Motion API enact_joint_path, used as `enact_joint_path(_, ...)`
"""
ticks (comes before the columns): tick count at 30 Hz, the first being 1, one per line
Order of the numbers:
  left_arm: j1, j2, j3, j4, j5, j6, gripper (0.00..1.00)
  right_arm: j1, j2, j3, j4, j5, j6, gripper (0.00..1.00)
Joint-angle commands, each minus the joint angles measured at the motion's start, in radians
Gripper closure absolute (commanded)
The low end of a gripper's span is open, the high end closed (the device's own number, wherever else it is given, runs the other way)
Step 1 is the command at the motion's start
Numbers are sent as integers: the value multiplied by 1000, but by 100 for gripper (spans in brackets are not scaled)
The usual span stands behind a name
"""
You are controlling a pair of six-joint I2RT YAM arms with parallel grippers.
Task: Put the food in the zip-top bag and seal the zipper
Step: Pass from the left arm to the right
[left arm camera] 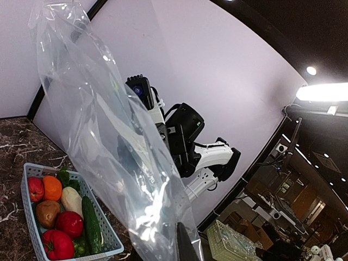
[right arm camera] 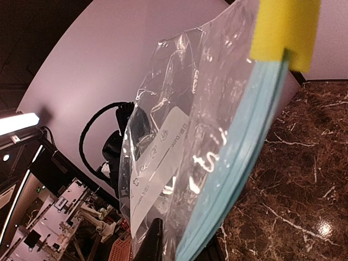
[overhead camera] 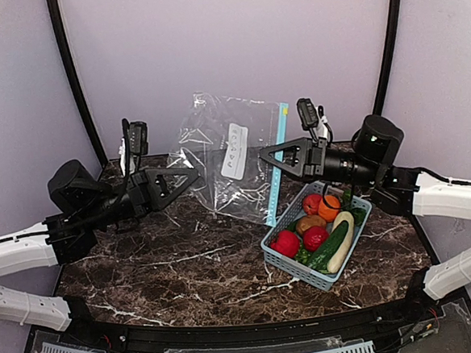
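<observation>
The clear zip-top bag (overhead camera: 230,157) hangs upright above the table's back, stretched between both grippers. My left gripper (overhead camera: 193,176) is shut on its left edge, where one dark finger (left arm camera: 185,246) pinches the film (left arm camera: 109,136). At its right edge my right gripper (overhead camera: 263,153) is shut on the bag just inside the light blue zipper (overhead camera: 278,165). The right wrist view shows the zipper (right arm camera: 244,157), a yellow slider (right arm camera: 285,30) and the white label (right arm camera: 157,163). The food lies in the basket: an orange (overhead camera: 328,209), a cream squash (overhead camera: 342,238), red pieces (overhead camera: 286,243) and a cucumber (overhead camera: 328,248).
The light blue lattice basket (overhead camera: 300,269) stands on the dark marble table (overhead camera: 169,262) at the right, below my right arm. It also shows low left in the left wrist view as the basket (left arm camera: 103,220). Two black curved posts (overhead camera: 70,67) rise at the back corners.
</observation>
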Motion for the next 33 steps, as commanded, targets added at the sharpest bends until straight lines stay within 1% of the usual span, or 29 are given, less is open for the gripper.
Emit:
enact_joint_path(1,4,-2,-15,-61,-8,29,99,8,-13,17,14,14,-20,99)
enact_joint_path(6,6,7,-4,-143,-51,54,99,9,-23,23,-28,45,-46,100)
enact_joint_path(7,6,8,2,-173,-68,56,97,9,-25,27,-47,52,-53,100)
enact_joint_path(8,7,12,6,-190,-77,64,89,9,-26,33,-68,60,-63,100)
enact_joint_path(9,8,14,18,-237,-91,70,82,9,-29,40,-95,69,-75,100)
enact_joint_path(10,10,16,24,-262,-100,85,68,9,-35,48,-128,81,-90,100)
enact_joint_path(11,12,13,38,-317,-119,93,61,9,-40,59,-159,93,-113,100)
enact_joint_path(13,24,1,47,-393,-161,111,37,9,-53,70,-225,121,-147,100)
enact_joint_path(15,45,-19,35,-452,-209,108,26,11,-64,87,-297,154,-177,100)
enact_joint_path(16,56,-27,16,-467,-230,96,24,11,-71,94,-347,170,-193,100)
enact_joint_path(17,82,-41,5,-492,-235,79,18,12,-74,103,-387,187,-209,100)
enact_joint_path(19,117,-66,-25,-527,-240,58,11,15,-82,119,-465,226,-239,100)
enact_joint_path(21,139,-89,-44,-573,-251,55,7,21,-88,133,-544,264,-269,100)
enact_joint_path(23,149,-105,-36,-652,-281,76,4,31,-82,148,-607,288,-300,100)
enact_joint_path(26,152,-108,42,-832,-374,135,2,47,-51,185,-694,304,-346,100)
enact_joint_path(27,152,-101,81,-859,-385,182,2,53,-38,200,-718,300,-367,100)
enact_joint_path(29,151,-85,149,-924,-401,252,1,64,-7,224,-741,252,-395,100)
enact_joint_path(30,151,-66,171,-957,-394,277,1,69,12,241,-750,194,-408,100)
enact_joint_path(33,152,-23,263,-991,-324,375,1,97,66,289,-816,106,-451,100)
